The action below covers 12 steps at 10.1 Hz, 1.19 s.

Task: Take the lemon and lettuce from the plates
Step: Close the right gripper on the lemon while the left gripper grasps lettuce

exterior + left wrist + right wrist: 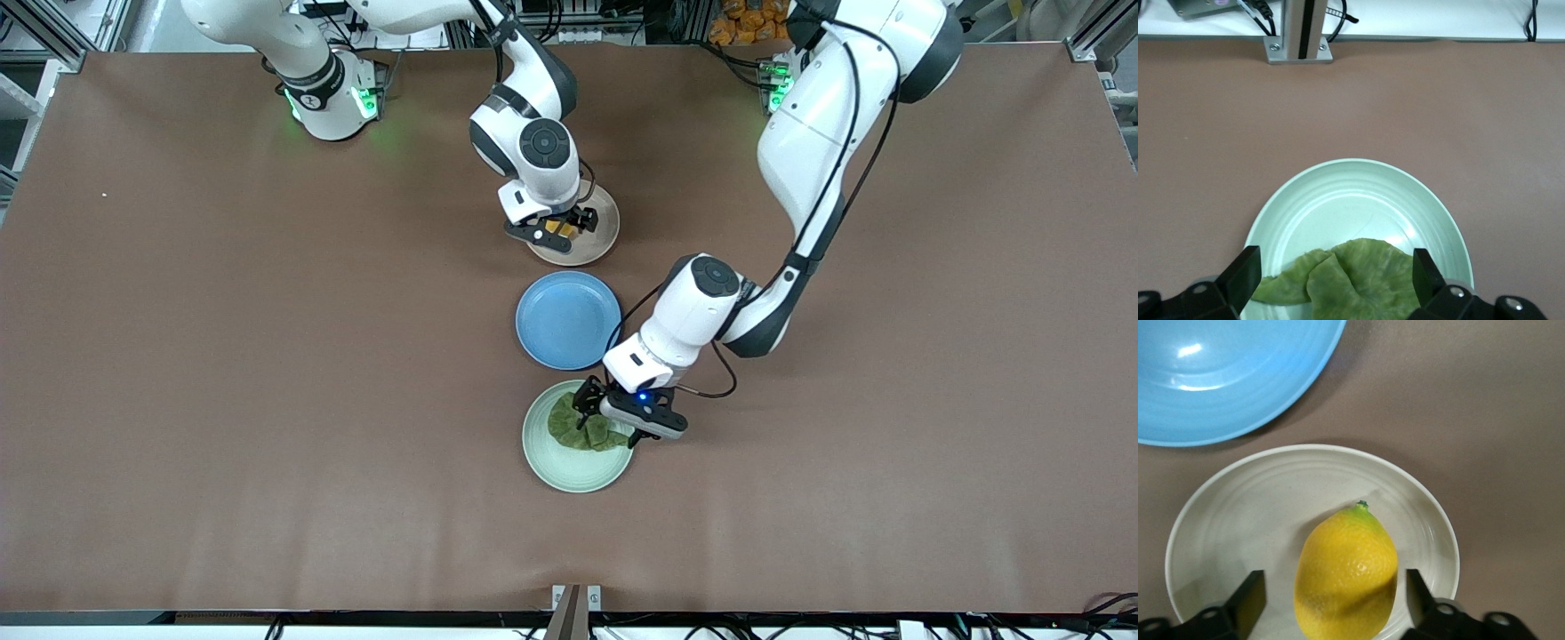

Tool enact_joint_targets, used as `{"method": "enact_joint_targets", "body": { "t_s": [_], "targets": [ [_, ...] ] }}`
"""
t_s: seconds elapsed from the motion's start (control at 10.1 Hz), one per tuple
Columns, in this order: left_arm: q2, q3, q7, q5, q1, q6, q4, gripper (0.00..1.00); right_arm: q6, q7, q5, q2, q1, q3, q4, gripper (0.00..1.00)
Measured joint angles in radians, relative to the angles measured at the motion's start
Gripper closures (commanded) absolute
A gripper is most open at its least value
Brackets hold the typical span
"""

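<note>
Two plates are occupied: the lemon (1346, 572) lies on the beige plate (597, 244), straddled by the right gripper (558, 228), fingers spread, nothing grasped. The lettuce (1351, 280) lies on the mint plate (560, 467), flanked by the left gripper (612, 418), likewise released.

Three plates are sitting in a row on the worktop (267, 400): lemon (1346, 573) plate (605, 233) farthest from the front camera, empty plate (569, 320) between, lettuce (582, 428) plate (569, 467) nearest. Right gripper (553, 229) is straddling the lemon, left gripper (613, 416) the lettuce.
</note>
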Motion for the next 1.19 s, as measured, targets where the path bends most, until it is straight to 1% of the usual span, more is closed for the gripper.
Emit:
{"method": "enact_joint_targets", "body": {
  "t_s": [0.1,0.2,0.3,0.4,0.5,0.6,0.89,1.09,1.19],
  "targets": [
    [0.003,0.002,0.000,0.031,0.000,0.001,0.001,0.00,0.001,0.000,0.000,0.000,0.004,0.000,-0.001,0.49],
    [0.003,0.008,0.000,0.058,0.000,0.001,0.001,0.00,0.003,-0.001,0.000,-0.001,0.007,0.000,-0.001,0.64],
    [0.008,0.025,0.001,0.088,-0.007,0.003,0.004,0.00,0.005,-0.002,0.000,-0.001,0.011,0.000,-0.001,0.82],
    [0.019,0.057,0.001,0.107,-0.029,0.017,0.011,0.00,0.005,-0.003,0.000,-0.001,0.012,0.000,-0.001,0.97],
    [0.037,0.088,0.001,0.108,-0.058,0.036,0.021,0.00,0.005,-0.005,0.000,-0.001,0.013,0.000,-0.001,1.00],
    [0.057,0.106,0.001,0.108,-0.082,0.045,0.037,0.00,0.005,-0.011,0.000,-0.002,0.013,0.000,0.002,1.00],
    [0.081,0.113,0.001,0.108,-0.103,0.050,0.064,0.00,-0.066,-0.029,0.000,-0.028,0.008,-0.013,0.047,1.00],
    [0.090,0.115,0.001,0.108,-0.105,0.050,0.064,0.00,-0.115,-0.094,0.000,-0.065,-0.030,-0.020,0.062,1.00],
    [0.098,0.115,0.001,0.108,-0.107,0.050,0.065,0.01,-0.147,-0.147,0.000,-0.087,-0.067,-0.022,0.064,1.00]
  ]
}}
